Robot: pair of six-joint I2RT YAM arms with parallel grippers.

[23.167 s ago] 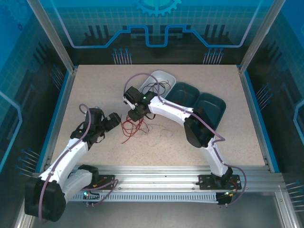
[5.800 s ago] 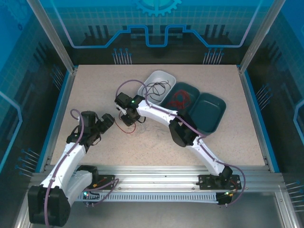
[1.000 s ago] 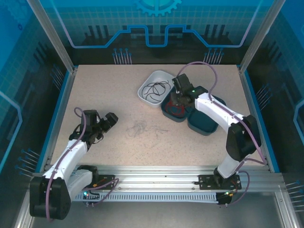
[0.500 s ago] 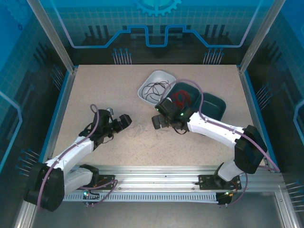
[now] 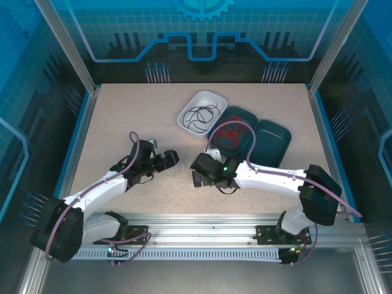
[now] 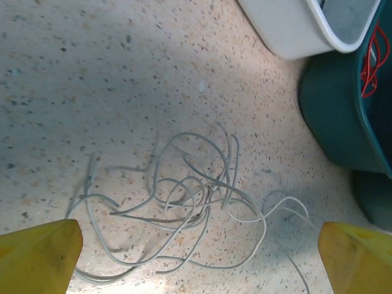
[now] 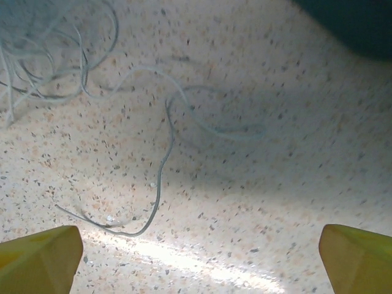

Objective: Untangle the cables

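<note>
Top view: black cables (image 5: 199, 114) in white bin (image 5: 215, 98), red cables (image 5: 231, 131) in teal bin (image 5: 245, 114). Left gripper (image 5: 171, 158) and right gripper (image 5: 197, 171) face each other in the middle of the table (image 5: 122, 110), edges well off.
Left wrist: claw wide, empty; white cables (image 6: 190, 199) knotted below, bins near.
Right wrist: claw wide, empty, over loose strand (image 7: 160, 171).
Next, probably: pinch strands, pull apart.

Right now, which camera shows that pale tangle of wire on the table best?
The left wrist view: the white wire tangle lies there whole and sharp, every loop easy to follow. The right wrist view catches its edge at the upper left, plus one loose strand. In the top view it is barely a faint smudge.
</note>
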